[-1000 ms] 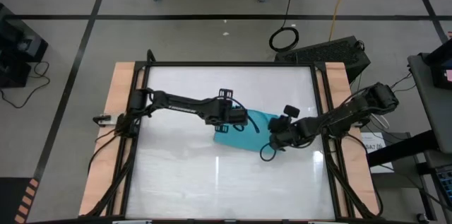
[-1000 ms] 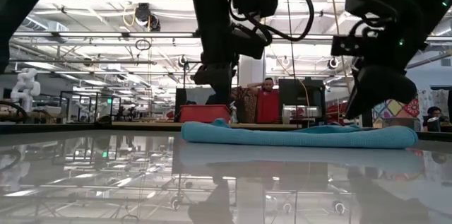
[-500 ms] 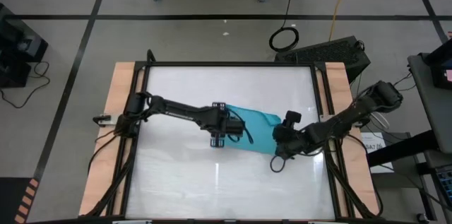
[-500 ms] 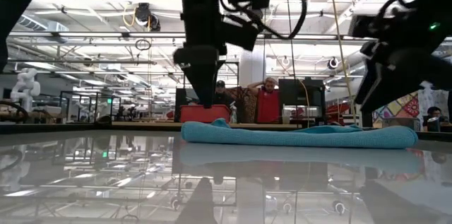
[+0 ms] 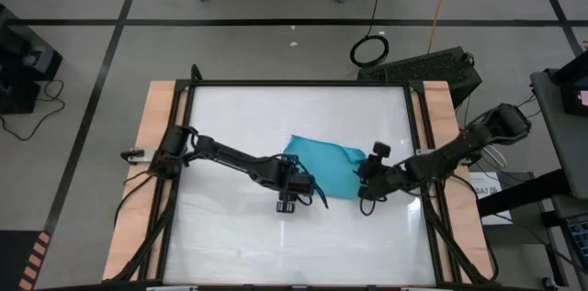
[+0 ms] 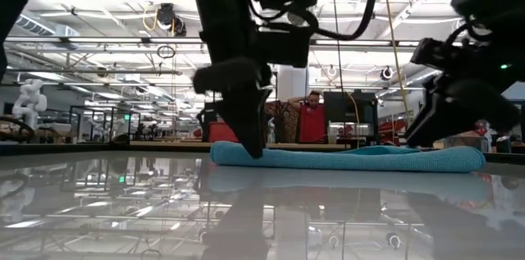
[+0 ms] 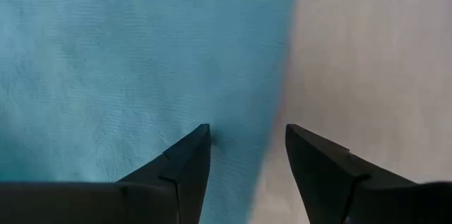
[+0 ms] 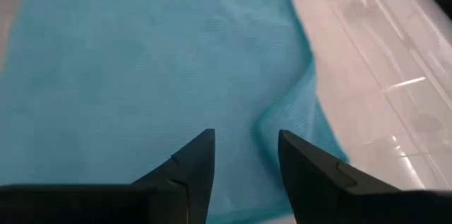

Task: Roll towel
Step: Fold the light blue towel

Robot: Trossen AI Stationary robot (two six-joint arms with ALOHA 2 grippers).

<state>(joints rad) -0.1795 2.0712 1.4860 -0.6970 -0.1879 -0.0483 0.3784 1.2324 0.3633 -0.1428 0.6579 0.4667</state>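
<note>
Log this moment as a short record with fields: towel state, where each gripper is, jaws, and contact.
towel: teal towel lies flat and unrolled on the table, one edge slightly rumpled
left gripper: left gripper at the towel's near edge, one finger over the cloth, the other over bare table
left jaws: open, nothing between them
right gripper: right gripper low over the towel's right-hand end, both fingers above cloth
right jaws: open, nothing held
contact: cannot tell whether either gripper touches the towel
task progress: rolling not yet started

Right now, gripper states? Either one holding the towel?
Left gripper: open, empty, straddling the teal towel's edge.
Right gripper: open, empty, over the towel's other end.
</note>
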